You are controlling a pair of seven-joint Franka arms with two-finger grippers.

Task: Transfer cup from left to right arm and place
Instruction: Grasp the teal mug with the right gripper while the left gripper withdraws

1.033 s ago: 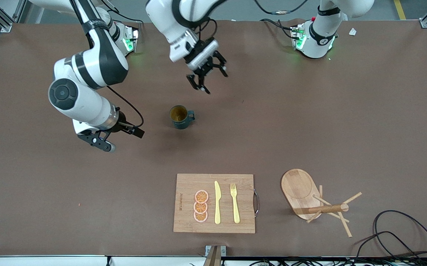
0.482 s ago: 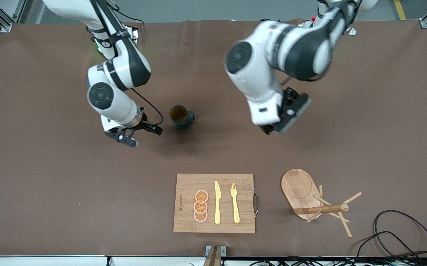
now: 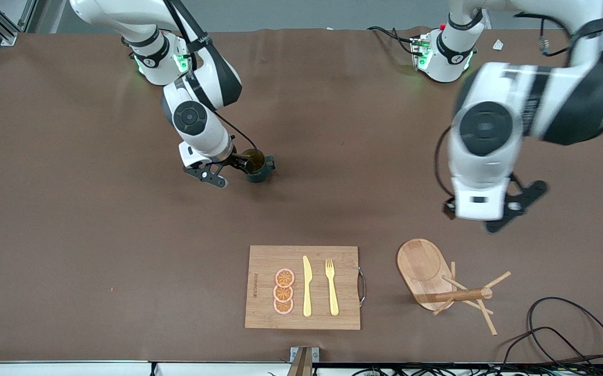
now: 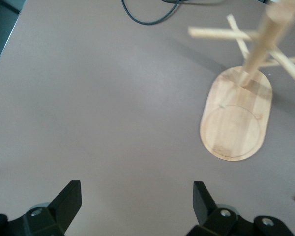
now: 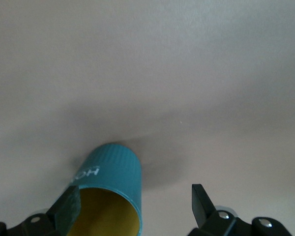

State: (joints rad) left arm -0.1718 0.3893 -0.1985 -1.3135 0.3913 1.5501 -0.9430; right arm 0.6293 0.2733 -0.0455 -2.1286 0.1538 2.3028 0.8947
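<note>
While the left pincer (image 3: pixel 515 206) hangs spread over the peg stand (image 3: pixel 445 284), the right pincer (image 3: pixel 228 169), spread, straddles the cup's (image 3: pixel 255 166) rim; closing comes next.

The cup (image 3: pixel 256 165) stands upright on the table (image 3: pixel 71 235), toward the right arm's end, with the right gripper (image 3: pixel 231 169) at its rim (one finger (image 5: pixel 69 209) overlaps the mouth). The cutting board (image 3: pixel 264 313) lies nearer the front camera, carrying fruit slices (image 3: pixel 283 291), a knife (image 3: pixel 307 287) and a fork (image 3: pixel 331 287). The peg stand (image 3: pixel 437 284) lies beside the board, toward the left arm's end; the left gripper (image 3: pixel 515 206) hangs above the table near it, fingers apart.
</note>
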